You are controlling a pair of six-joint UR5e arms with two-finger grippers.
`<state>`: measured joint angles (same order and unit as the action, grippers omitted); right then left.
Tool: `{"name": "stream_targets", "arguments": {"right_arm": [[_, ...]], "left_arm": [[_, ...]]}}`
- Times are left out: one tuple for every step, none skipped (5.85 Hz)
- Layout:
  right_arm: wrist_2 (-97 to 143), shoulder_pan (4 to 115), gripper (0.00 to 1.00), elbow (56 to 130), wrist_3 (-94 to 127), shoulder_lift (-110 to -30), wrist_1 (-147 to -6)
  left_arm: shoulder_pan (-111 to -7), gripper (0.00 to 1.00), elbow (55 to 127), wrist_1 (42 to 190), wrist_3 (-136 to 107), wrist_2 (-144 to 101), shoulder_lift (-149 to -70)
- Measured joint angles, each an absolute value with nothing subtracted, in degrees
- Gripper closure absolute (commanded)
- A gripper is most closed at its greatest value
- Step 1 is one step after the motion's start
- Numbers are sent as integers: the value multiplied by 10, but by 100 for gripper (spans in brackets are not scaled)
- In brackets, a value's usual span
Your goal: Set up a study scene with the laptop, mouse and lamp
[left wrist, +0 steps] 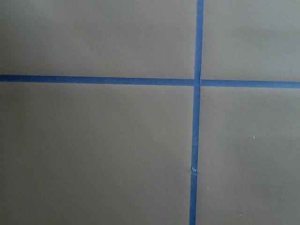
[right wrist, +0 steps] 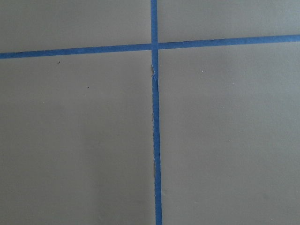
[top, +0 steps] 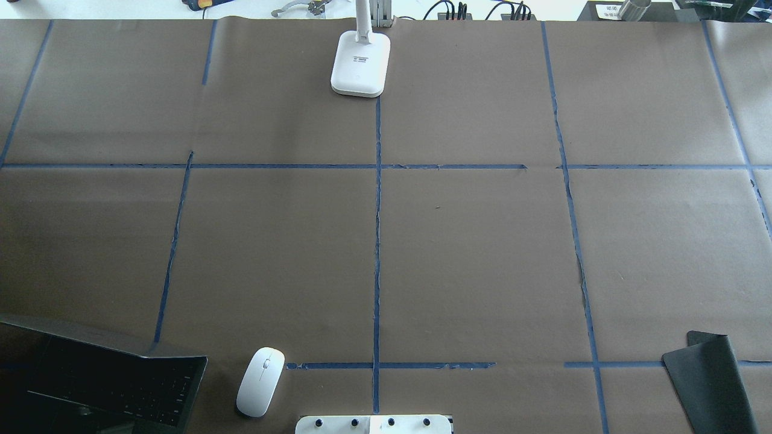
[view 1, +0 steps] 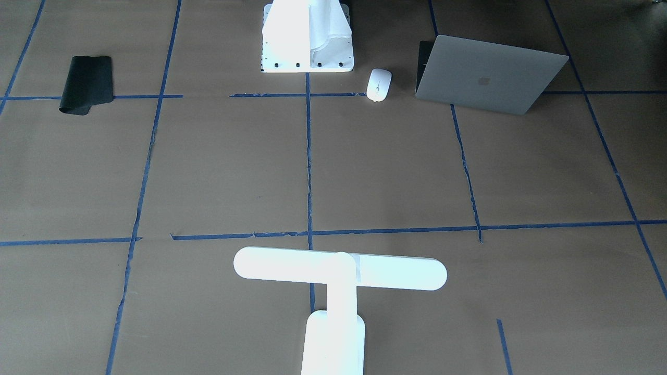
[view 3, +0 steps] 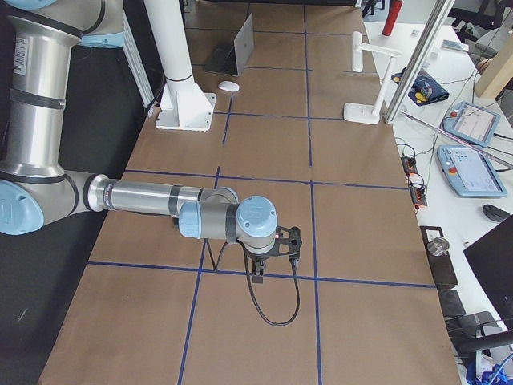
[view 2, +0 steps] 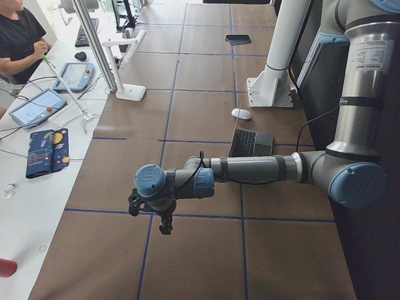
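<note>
Left gripper (view 2: 160,220): hangs at the end of the outstretched near arm, fingers pointing down over brown paper (view 2: 200,250) and a blue tape line (view 2: 206,216). Seen only from the side, so impossible to tell whether open or closed. Left wrist camera: only paper and a tape crossing (left wrist: 196,82).

Right gripper (view 3: 271,263): hangs likewise over the opposite end of the table, with a black cable (view 3: 268,309) looping below it. Cannot tell its opening either. Right wrist camera: again just paper and a tape crossing (right wrist: 154,46).

From the left gripper, farther along the table and toward the robot's edge: the laptop (view 2: 250,142), open, lid tilted up, keyboard facing the robot, its near part hidden in the left side view by the left forearm (view 2: 256,169). Only bare paper and tape lines between gripper and laptop. Just past the laptop, apart from it: the mouse (view 2: 240,114), lying flat. Past the mouse: the white pedestal (view 2: 270,87), bolted down. Well beyond, at the far end: a black mat (view 2: 238,39), one corner curled.

Across from the pedestal, toward the operators' edge: the lamp (view 2: 128,75), upright, base on the centre tape line.

From the right gripper: pedestal first, then mouse, then laptop, all on the robot's side.

Beside the table: a bench with tablets (view 2: 37,107) and a seated person (view 2: 19,37).
</note>
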<state>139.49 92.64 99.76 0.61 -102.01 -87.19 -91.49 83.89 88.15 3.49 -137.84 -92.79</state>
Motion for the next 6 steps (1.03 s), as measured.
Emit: {"name": "stream_targets", "arguments": {"right_arm": [[1395,926,0,998,6,-1020,-872],[1395,926,0,998,6,-1019,-872],[1395,926,0,999,6,-1019,-872],[1395,926,0,1000,7,-1019,-872],[1394,926,0,1000,7,-1019,-872],[1395,926,0,1001,7,-1018,-872]], "left_arm": [[-915,0,839,882,33,-1379,-928],[-915,0,841,881,32,-1380,-928],[-915,0,849,880,23,-1380,-929],[-916,0,877,877,-6,-1379,-925],[-916,0,931,874,-56,-1377,-907],[-914,0,997,870,-116,-1376,-880]]}}
